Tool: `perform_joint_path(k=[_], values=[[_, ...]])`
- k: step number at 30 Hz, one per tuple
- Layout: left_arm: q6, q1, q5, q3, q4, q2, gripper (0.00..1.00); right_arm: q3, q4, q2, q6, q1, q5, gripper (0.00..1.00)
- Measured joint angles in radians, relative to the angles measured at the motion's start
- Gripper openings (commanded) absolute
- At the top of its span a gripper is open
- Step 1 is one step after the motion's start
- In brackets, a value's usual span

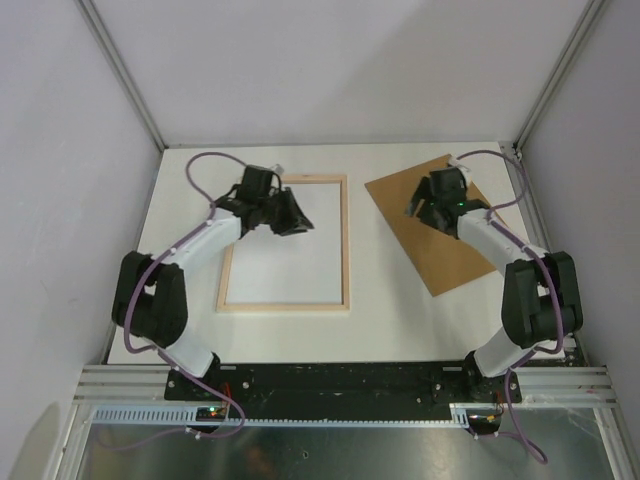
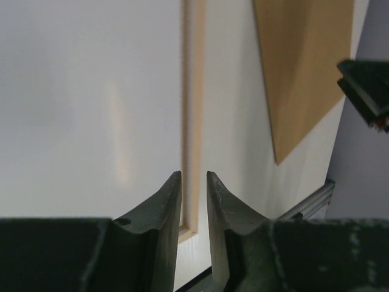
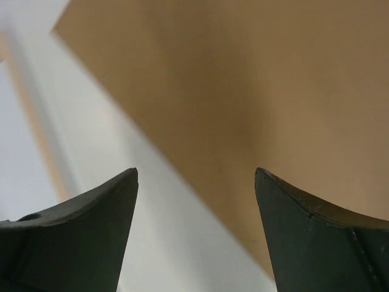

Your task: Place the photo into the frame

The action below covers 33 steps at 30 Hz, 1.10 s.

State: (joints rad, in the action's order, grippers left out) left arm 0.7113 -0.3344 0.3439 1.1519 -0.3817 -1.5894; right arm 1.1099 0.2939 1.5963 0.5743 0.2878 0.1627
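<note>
The frame (image 1: 346, 250) lies flat on the table with its pale wood side up. A smooth white sheet (image 1: 285, 268) fills its opening. The photo's printed side is out of view, and I cannot tell whether this sheet is its back. My left gripper (image 1: 296, 218) hovers over the upper middle of the frame. In the left wrist view its jaws (image 2: 194, 174) stand a narrow gap apart with nothing between them, and the frame's right rail (image 2: 193, 91) runs beyond. My right gripper (image 1: 424, 207) is open wide over the brown board's left edge, its jaws (image 3: 196, 173) empty.
The plain brown backing board (image 1: 450, 245) lies tilted at the right of the table, seen also in the wrist views (image 2: 304, 61) (image 3: 273, 91). White enclosure walls stand on three sides. A metal rail (image 1: 340, 385) carries both arm bases at the near edge.
</note>
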Motion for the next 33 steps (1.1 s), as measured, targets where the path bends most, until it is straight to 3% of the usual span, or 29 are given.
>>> perform_joint_path(k=[6,11,25,33], values=[[0.04,-0.169,0.025,0.069,0.037,-0.083,0.29,-0.026,0.035,0.0,-0.006,-0.163,0.074,0.82],[0.057,-0.214,0.035,0.098,0.042,-0.121,0.29,-0.098,0.04,0.0,-0.006,-0.201,0.097,0.82],[0.076,-0.246,0.056,0.138,0.066,-0.165,0.29,-0.286,-0.033,-0.037,0.034,-0.183,0.074,0.82],[0.084,-0.246,0.058,0.142,0.068,-0.188,0.3,-0.352,-0.064,-0.096,0.084,-0.05,0.078,0.83]])
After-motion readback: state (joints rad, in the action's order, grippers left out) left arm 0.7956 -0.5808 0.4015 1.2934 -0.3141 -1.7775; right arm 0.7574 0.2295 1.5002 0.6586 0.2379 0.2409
